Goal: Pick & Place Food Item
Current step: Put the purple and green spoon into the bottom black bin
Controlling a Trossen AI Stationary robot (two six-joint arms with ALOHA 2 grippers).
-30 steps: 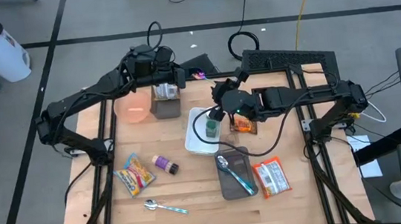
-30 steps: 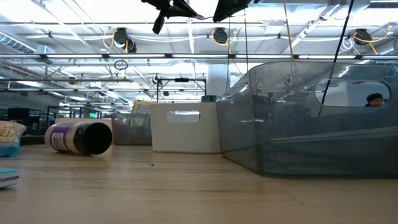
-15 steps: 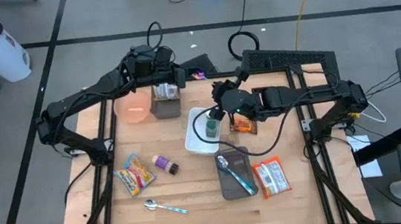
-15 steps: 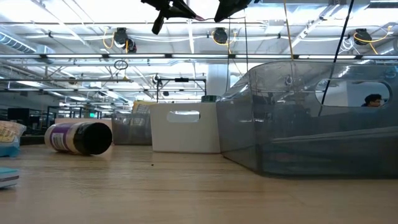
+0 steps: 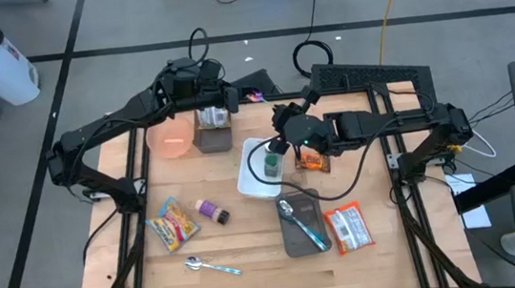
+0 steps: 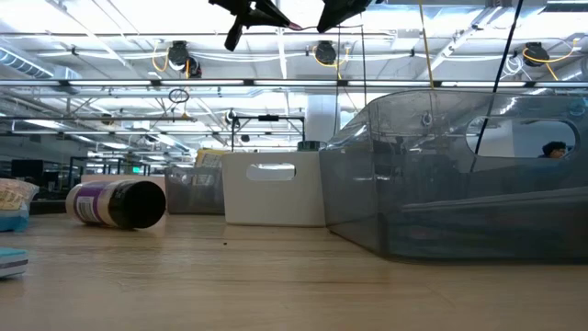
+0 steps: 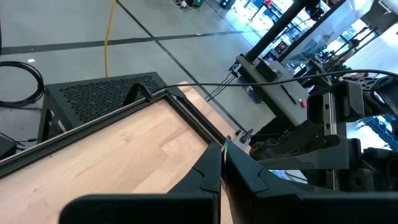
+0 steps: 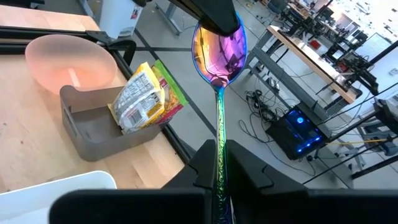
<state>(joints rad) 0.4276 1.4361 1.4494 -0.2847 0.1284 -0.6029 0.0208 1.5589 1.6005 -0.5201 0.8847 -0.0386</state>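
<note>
**Right gripper clamps a spoon over the white tray**

No label reads clearly; the packets' print is too small. The right gripper [image 8: 219, 163] hangs near the desk's [image 5: 249, 241] back edge, pinched tight on an iridescent spoon [image 8: 218, 50]. Below it, a green bottle [image 5: 271, 165] stands in the white tray [image 5: 252, 178]. The left gripper [image 7: 222, 169], clenched on the same spoon's bowl end, hovers near the middle of the back edge, to the right of a grey bin [image 8: 93, 127] holding a snack packet [image 8: 144, 98], beside a pink bowl [image 5: 171, 139]. The front edge lies open around a second spoon [image 5: 211, 265]. The low view cuts off both grippers.
</note>
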